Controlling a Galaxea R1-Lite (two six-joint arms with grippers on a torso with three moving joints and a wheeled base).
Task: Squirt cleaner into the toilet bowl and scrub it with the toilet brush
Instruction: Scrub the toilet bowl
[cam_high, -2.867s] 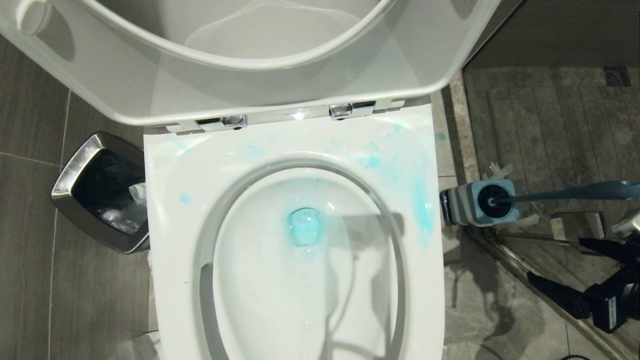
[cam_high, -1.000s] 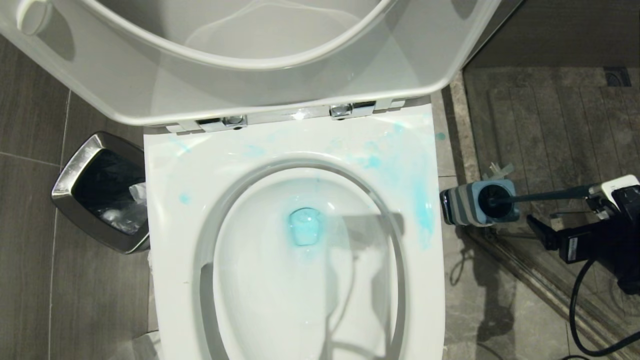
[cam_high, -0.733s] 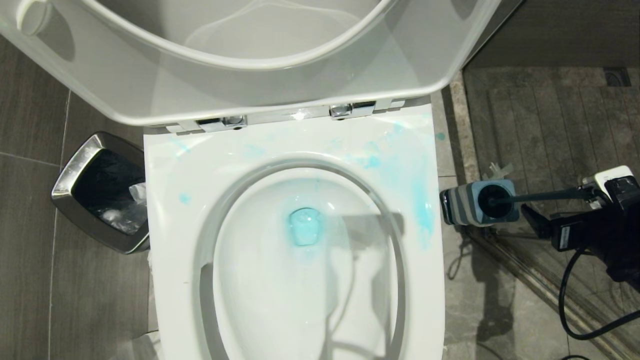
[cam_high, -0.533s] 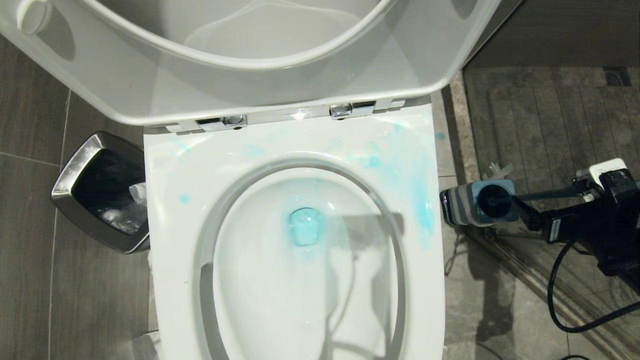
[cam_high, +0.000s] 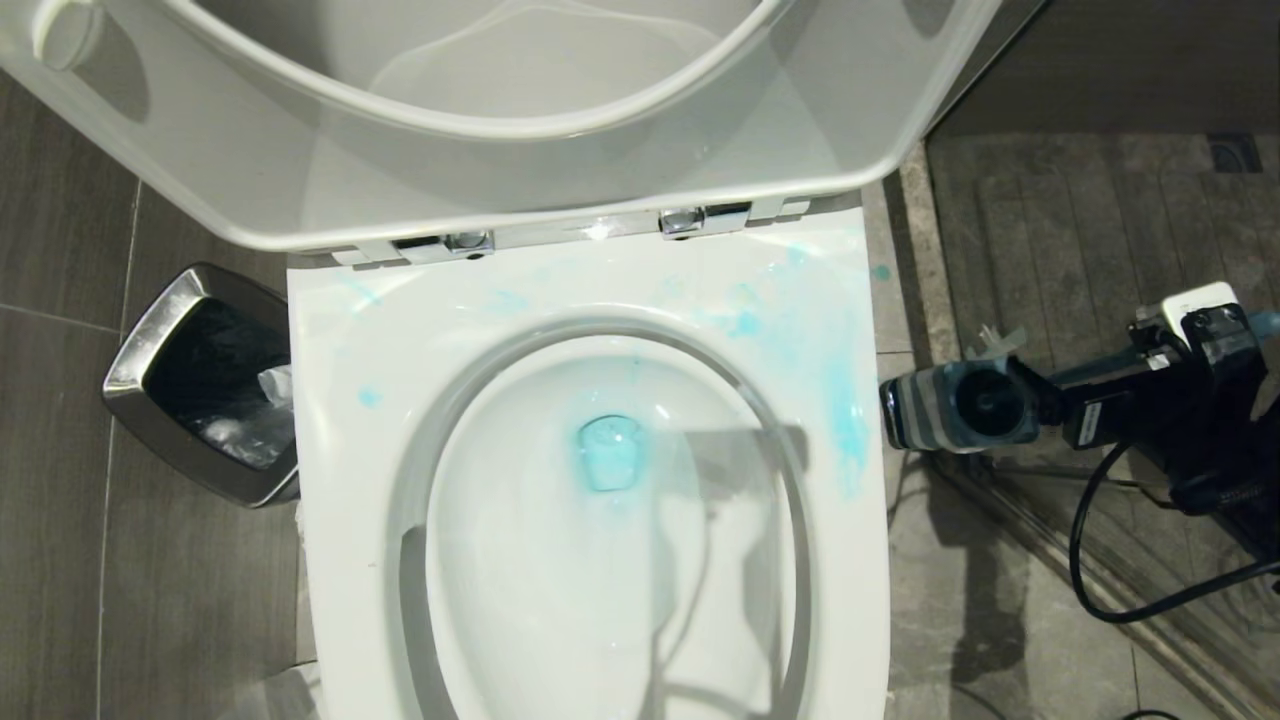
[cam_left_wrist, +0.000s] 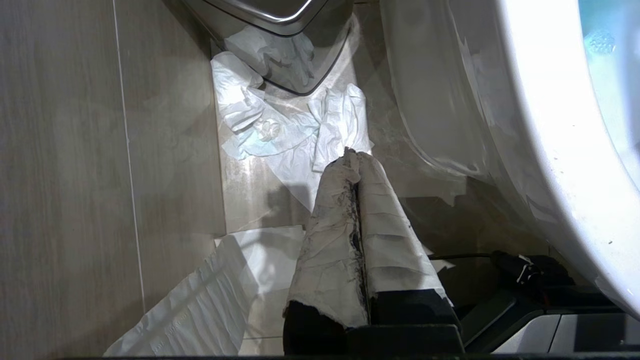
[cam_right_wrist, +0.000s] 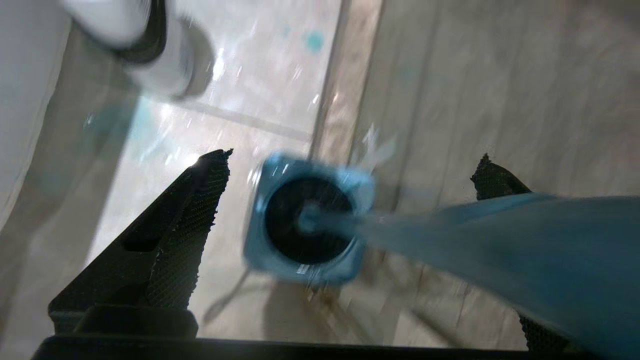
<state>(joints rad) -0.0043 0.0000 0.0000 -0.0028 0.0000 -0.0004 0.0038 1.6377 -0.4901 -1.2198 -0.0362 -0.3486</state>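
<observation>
The toilet bowl (cam_high: 540, 600) stands open, with blue cleaner pooled in its water and smeared over the rim. The cleaner bottle stands on the floor at the upper left of the right wrist view. The toilet brush (cam_high: 990, 403) stands in its blue-grey holder (cam_high: 925, 410) on the floor right of the toilet. My right gripper (cam_high: 1040, 400) hangs open just above the holder. In the right wrist view the brush handle (cam_right_wrist: 500, 240) runs between the wide-apart fingers (cam_right_wrist: 190, 215), close to one of them and not gripped. My left gripper (cam_left_wrist: 352, 156) is shut and empty, low beside the toilet's left side, its fingers wrapped in white paper.
A silver-rimmed waste bin (cam_high: 150, 340) stands left of the toilet, with crumpled tissue (cam_left_wrist: 280, 120) on the floor before it. The raised lid (cam_high: 300, 190) overhangs the back. A stone sill (cam_high: 920, 250) and my arm's black cable (cam_high: 1090, 590) lie to the right.
My right arm has come in from the lower right, sliding left along the brush handle to the holder. The gripper stayed open. The handle is now mostly hidden behind the arm.
</observation>
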